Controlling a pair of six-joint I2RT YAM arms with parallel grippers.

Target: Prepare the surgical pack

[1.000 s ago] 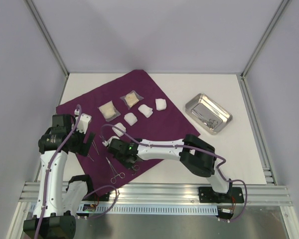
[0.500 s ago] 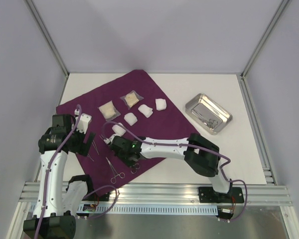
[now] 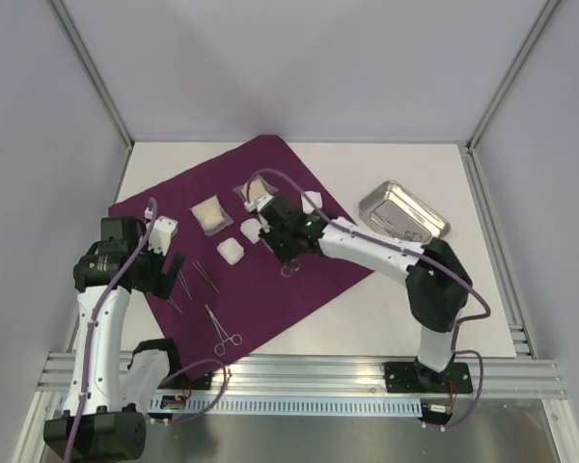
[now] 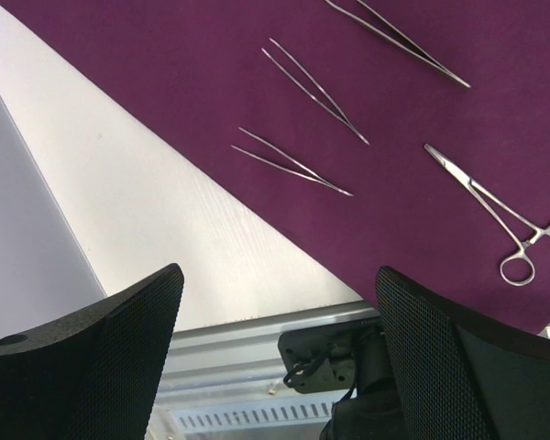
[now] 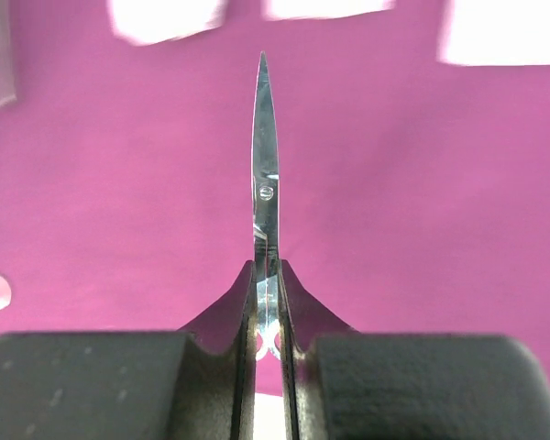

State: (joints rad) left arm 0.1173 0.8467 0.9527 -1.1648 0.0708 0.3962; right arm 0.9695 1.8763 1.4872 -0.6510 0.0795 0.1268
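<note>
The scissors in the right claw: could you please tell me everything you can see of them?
The scissors look like shiny steel, their blades closed into one slim pointed tip, with a small pivot screw showing. The right claw pinches them just behind the pivot, pointing away from the wrist camera, over the purple cloth. The handles are mostly hidden.

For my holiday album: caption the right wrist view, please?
Right gripper pinches closed steel scissors, tip forward, over the purple cloth.

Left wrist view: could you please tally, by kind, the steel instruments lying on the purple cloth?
Tweezers: 3
Ring-handled forceps: 1
Total: 4
</note>
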